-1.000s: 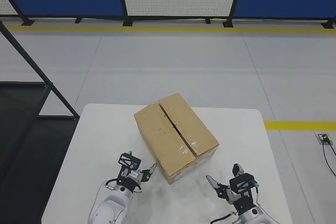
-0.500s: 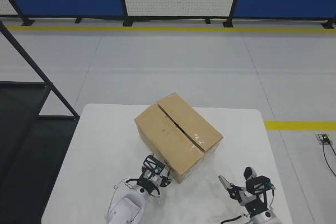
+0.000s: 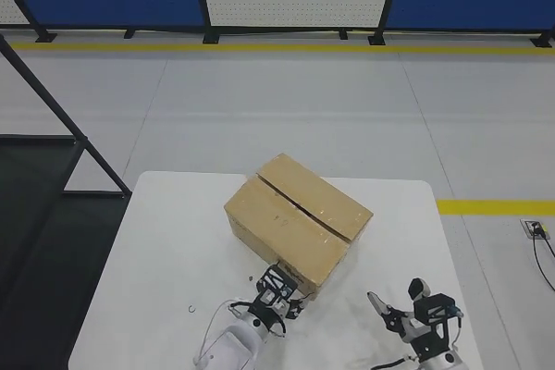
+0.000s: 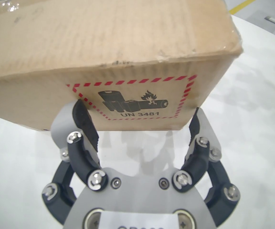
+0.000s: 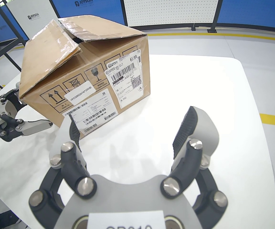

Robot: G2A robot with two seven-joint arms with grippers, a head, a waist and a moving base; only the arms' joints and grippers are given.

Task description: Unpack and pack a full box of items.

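Cardboard box [image 3: 296,222] sits on the white table [image 3: 166,240], near its middle, skewed to the edges. Top flaps are folded shut but loose; in the right wrist view one flap stands lifted at the seam, with glossy tape scraps along its edge. Judged stiff in the walls, bendy at the flaps and slick where taped. If full as the task says, it is probably heavy enough to slide rather than lift. A battery hazard mark and a fragile symbol on the sides suggest gentle handling. The body is far too wide for either set of jaws to span, so the likely hold is the lifted flap edge by the centre seam, pinched thin. Left gripper [image 4: 137,110] has its jaws spread wide and holds nothing. The box's marked long side stands directly ahead of the jaws and low between the tips, which are touching or just short of the cardboard; cannot tell which. Right gripper [image 5: 132,117] also has its jaws wide open and empty. The labelled short end faces them, ahead and a little toward the left gripper's side, apart, with bare table between.
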